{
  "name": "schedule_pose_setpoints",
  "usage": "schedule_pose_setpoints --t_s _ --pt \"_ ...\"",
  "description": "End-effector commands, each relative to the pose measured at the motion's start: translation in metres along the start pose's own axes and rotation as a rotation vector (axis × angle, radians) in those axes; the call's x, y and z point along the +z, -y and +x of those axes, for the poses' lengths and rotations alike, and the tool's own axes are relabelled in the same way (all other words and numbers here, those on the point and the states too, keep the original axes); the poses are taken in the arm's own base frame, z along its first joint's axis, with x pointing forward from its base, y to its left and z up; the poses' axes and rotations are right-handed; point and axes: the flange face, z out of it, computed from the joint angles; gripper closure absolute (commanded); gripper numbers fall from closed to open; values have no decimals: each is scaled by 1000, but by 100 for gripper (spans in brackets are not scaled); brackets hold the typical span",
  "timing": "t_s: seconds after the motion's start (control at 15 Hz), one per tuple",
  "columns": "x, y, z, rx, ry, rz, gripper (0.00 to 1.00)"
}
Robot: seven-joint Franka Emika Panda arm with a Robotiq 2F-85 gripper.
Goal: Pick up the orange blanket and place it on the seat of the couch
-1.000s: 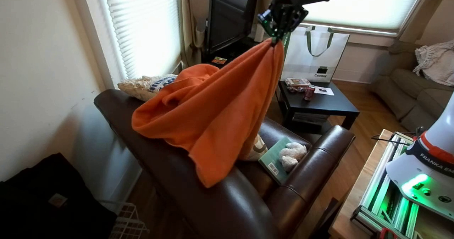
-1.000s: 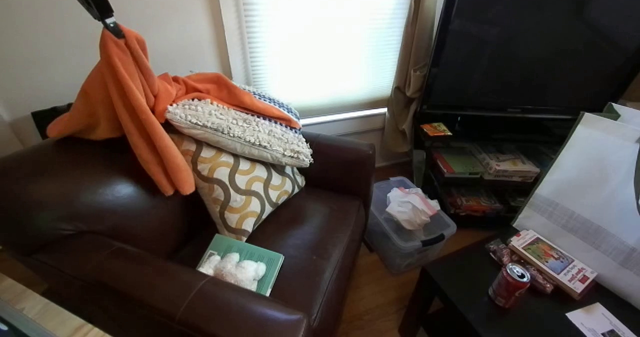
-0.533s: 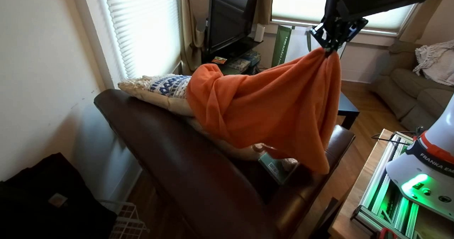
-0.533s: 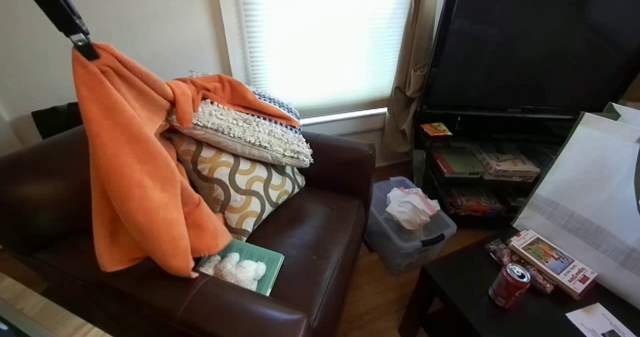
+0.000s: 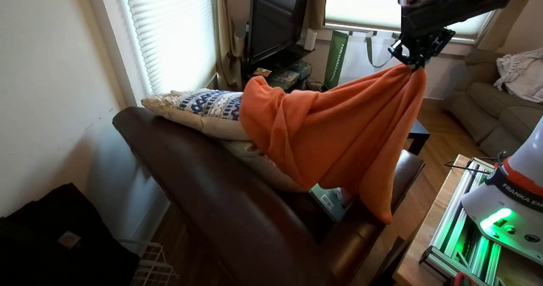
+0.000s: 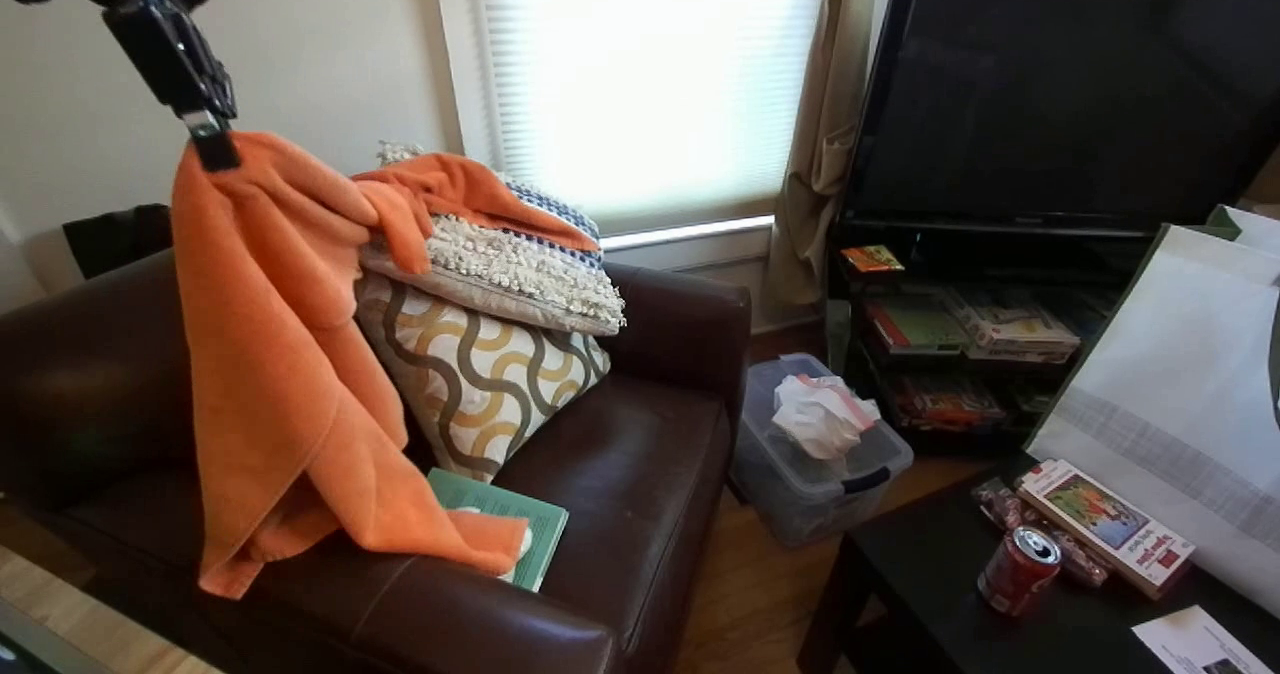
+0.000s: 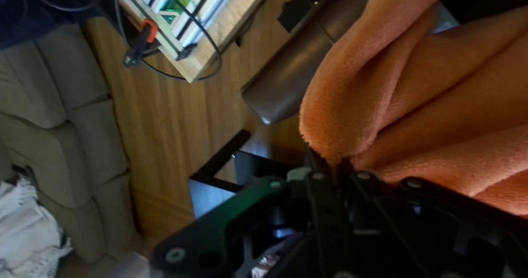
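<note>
Over the last second the blanket (image 5: 339, 133) has swung off the back of the couch (image 5: 199, 180), its gathered end clamped in the pincer (image 6: 217, 146). From there it hangs and stretches lengthwise to the top pillow (image 6: 520, 279); the seat (image 6: 630, 484) seems to lie below, on the blanket's side.

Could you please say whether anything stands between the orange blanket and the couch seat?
Yes: a green book bearing a mostly hidden white object lies on the seat, partly screened by the blanket, and a wavy-patterned pillow leans there.

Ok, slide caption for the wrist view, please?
Gripper pinching the orange blanket, a brown couch arm and wooden floor beyond.
</note>
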Motion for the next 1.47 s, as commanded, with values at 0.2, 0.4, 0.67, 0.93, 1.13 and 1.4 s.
schedule_pose_setpoints --t_s 0.2,0.4,0.67,0.93,1.13,1.4 --pt "142 -89 32 188 298 -221 98" --pt "175 -109 44 310 438 -293 98" --pt "111 -76 69 349 340 -167 98" --pt "18 -14 43 286 115 -3 98" --pt "-30 42 13 212 -31 156 98" --pt "-106 83 -23 157 -209 354 98"
